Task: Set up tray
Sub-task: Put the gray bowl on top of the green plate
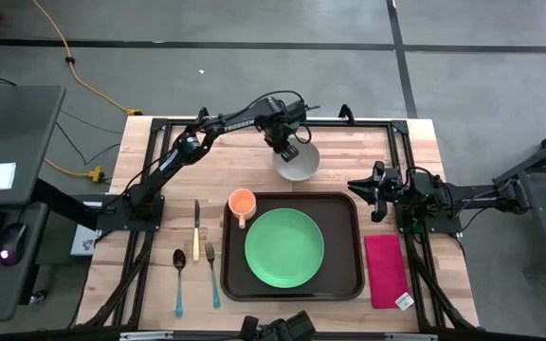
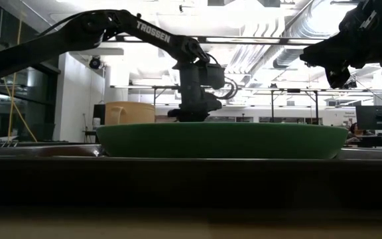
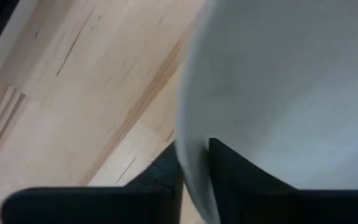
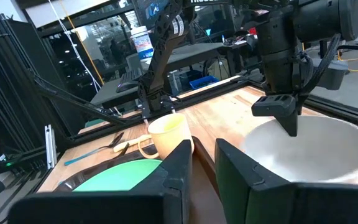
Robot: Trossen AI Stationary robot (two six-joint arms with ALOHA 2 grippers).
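1. Dark-brown plastic, the tray lay on the wooden table with its long axis running side to side, holding a green plate and an orange cup.
2. Just beyond the tray's far rim stood a white bowl; the left gripper was over it, nearer than the right.
3. Its fingers straddled the bowl's rim, narrowly parted and pinching the wall.
4. Off the tray's far right corner, the right gripper hovered nearly closed, holding nothing.
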